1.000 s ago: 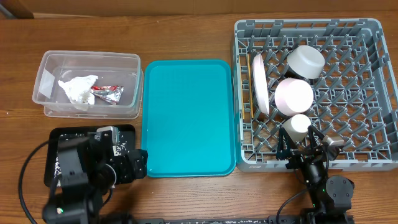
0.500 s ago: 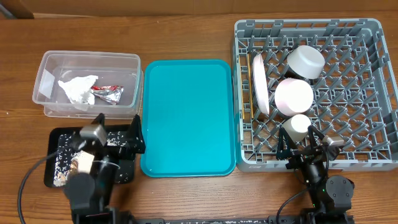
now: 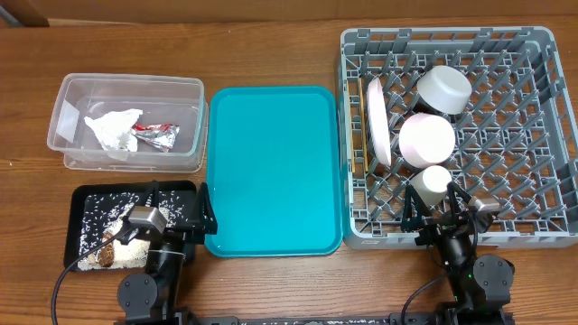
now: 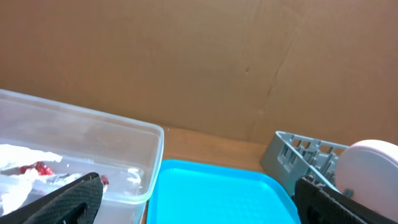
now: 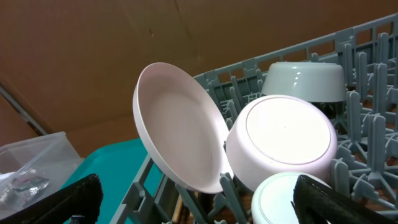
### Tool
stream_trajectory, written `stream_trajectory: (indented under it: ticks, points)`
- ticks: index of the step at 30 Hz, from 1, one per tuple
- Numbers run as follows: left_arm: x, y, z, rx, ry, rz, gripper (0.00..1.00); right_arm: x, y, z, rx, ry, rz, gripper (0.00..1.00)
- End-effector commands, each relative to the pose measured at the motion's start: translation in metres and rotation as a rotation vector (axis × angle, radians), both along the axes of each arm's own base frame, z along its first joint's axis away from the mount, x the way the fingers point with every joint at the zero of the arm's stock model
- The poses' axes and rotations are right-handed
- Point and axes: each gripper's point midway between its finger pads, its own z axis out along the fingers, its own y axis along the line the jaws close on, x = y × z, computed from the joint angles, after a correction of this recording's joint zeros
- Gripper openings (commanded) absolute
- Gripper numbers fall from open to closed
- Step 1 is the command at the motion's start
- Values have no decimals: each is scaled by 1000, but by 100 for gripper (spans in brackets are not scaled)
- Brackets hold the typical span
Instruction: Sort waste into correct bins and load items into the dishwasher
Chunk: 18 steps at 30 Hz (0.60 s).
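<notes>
Rice speckles the black tray while left hand and right hand both gape wide, empty

You can pass freely over the teal tray. Left of it stand the clear tub and black tray; right of it, the rack, its plate upright just inside.

Clear plastic tub, crumpled paper napkin, wooden table.

wooden table — brown cardboard wall behind it
</notes>
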Motion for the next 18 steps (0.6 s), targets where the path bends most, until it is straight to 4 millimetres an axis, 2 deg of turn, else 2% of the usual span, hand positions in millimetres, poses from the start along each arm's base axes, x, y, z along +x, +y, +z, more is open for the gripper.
stream_trajectory:
  ticks: [1, 3, 7, 14, 18]
  points:
    - [-2, 1, 3, 21, -21, 16, 100, 0, 0, 2, 4, -11, -2, 100]
    - [-1, 1, -5, 50, 8, 18, 100, 0, 0, 2, 4, -11, -2, 100]
    - [0, 2, -42, 107, 151, 17, 100, 0, 0, 2, 4, -11, -2, 100]
    - [-1, -6, -42, 283, 127, -4, 100, 0, 0, 2, 4, -11, -2, 100]
    - [-1, -8, -42, 298, 124, -10, 100, 0, 0, 2, 4, -11, -2, 100]
